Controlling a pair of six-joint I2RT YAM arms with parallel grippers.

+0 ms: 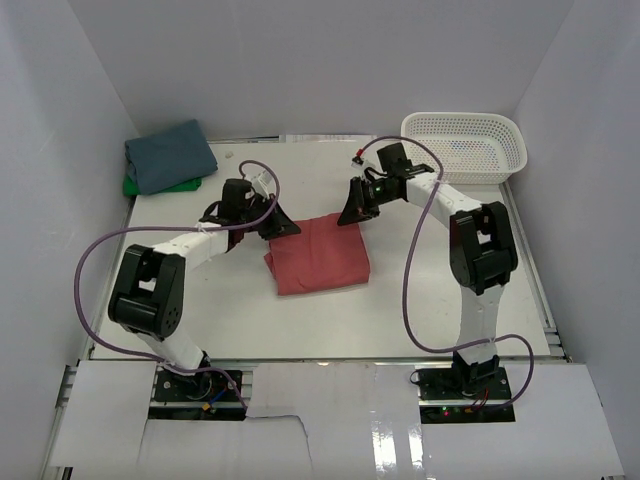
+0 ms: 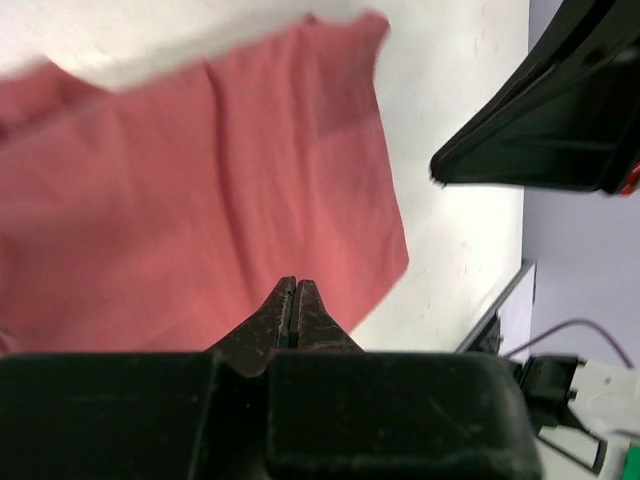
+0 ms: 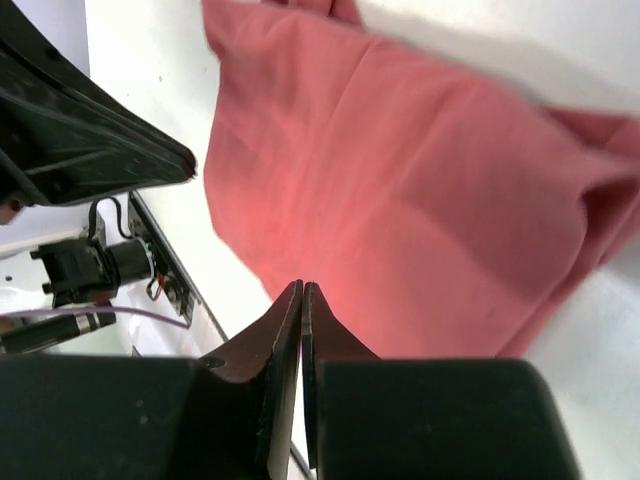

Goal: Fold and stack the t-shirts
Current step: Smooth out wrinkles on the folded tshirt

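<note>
Left gripper (image 1: 283,226) and right gripper (image 1: 352,212) hung closed, apparently empty, over the folded coral-red t-shirt (image 1: 318,256); a fingertip snagging cloth could pull the fold open.

Saw a white plastic mesh basket (image 1: 470,168) at the far right corner of the white table (image 1: 230,310), upright, close to the back wall (image 1: 320,60). Made out faint coloured specks inside, too small to name. Noted pale walls closing off the left, far and right edges, and glossy white panels (image 1: 330,420) along the near edge.
</note>
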